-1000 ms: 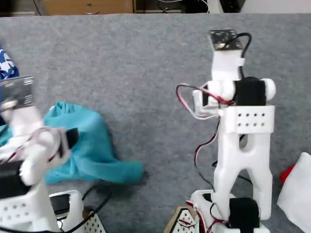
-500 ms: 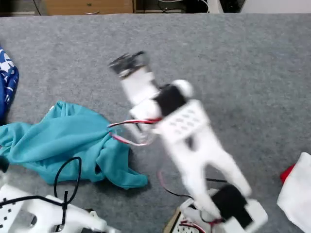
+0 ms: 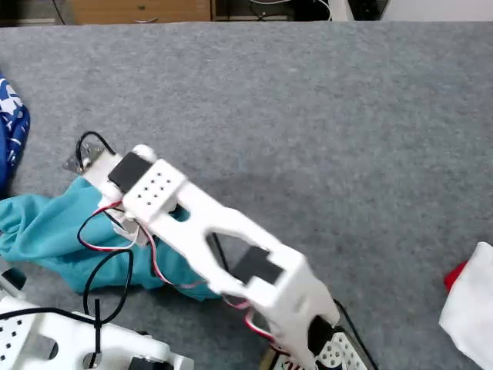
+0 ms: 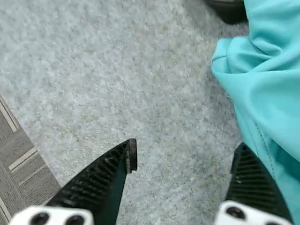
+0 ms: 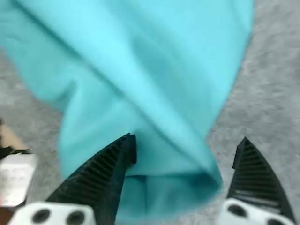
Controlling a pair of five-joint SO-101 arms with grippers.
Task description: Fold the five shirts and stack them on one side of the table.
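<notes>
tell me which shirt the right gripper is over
The teal shirt, crumpled: the open right gripper hangs above it. The blue patterned shirt and white garment lie at opposite edges.

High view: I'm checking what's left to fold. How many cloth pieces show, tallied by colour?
Teal shirt: 1
Blue patterned cloth: 1
White cloth: 1
Red cloth sliver: 1
Total: 4

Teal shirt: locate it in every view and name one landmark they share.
High view: shirt crumpled at left, partly under the right arm.
Left wrist view: shirt beside the left gripper.
Right wrist view: shirt just ahead of the right gripper.
Shared landmark: grey table.
</notes>
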